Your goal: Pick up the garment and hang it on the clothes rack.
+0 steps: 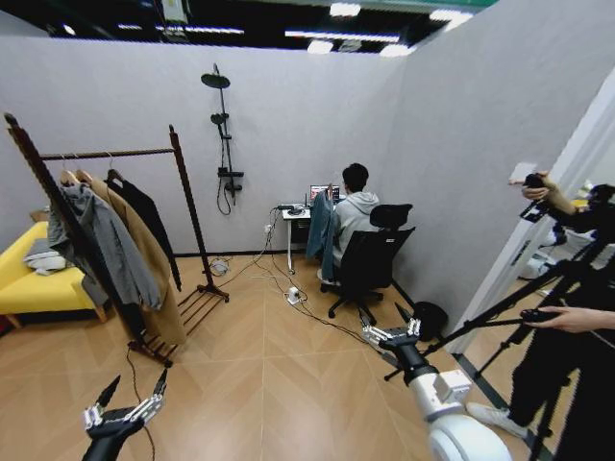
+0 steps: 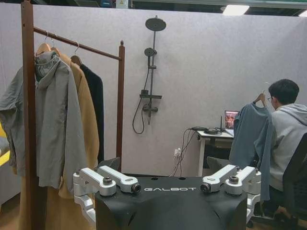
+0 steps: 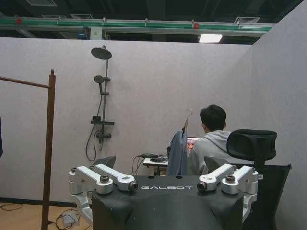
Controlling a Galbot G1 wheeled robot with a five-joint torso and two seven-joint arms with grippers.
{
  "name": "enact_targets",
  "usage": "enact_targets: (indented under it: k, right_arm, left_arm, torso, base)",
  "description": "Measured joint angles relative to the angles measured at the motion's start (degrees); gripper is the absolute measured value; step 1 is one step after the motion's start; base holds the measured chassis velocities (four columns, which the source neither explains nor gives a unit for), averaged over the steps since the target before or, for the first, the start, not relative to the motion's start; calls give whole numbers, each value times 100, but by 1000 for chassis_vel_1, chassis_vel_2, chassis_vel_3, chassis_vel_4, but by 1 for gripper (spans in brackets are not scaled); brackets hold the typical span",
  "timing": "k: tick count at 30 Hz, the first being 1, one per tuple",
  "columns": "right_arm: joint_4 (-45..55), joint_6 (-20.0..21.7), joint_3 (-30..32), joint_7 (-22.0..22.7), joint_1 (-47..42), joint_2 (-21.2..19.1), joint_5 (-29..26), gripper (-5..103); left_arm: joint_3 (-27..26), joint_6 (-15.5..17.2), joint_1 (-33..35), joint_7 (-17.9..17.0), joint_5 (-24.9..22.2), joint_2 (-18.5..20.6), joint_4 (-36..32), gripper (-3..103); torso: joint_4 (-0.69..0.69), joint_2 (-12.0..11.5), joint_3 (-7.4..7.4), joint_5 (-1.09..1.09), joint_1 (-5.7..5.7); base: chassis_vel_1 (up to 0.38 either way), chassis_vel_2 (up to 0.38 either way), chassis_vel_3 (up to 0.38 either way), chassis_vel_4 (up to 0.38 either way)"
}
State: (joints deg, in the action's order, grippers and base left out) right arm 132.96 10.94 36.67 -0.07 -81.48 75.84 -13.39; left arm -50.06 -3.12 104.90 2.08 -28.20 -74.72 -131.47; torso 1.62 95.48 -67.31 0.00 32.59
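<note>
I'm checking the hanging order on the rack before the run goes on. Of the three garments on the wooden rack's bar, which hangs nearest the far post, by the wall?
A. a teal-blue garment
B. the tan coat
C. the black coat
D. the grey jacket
C: on the clothes rack, the black coat hangs past the tan coat and grey jacket, nearest the far post.

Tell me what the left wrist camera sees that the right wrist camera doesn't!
Only the left wrist view: three coats hanging on the rack, a grey jacket, a tan coat and the black garment.
Only the right wrist view: the black office chair behind the seated person, and the open right gripper.
Both: the rack post, the shower head on the wall, the desk, a blue garment on a hanger beside the person. The left wrist view has the open left gripper.
</note>
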Motion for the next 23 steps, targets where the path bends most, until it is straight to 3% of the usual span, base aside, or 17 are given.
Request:
enact_targets:
  k: [23]
  right_arm:
    - [-499, -210, -154, 151, 238, 52, 192, 100]
  left_arm:
    - [0, 0, 0, 0, 0, 0, 0, 100]
  torso:
    - [0, 0, 0, 0, 0]
  base:
    - [0, 0, 0, 0]
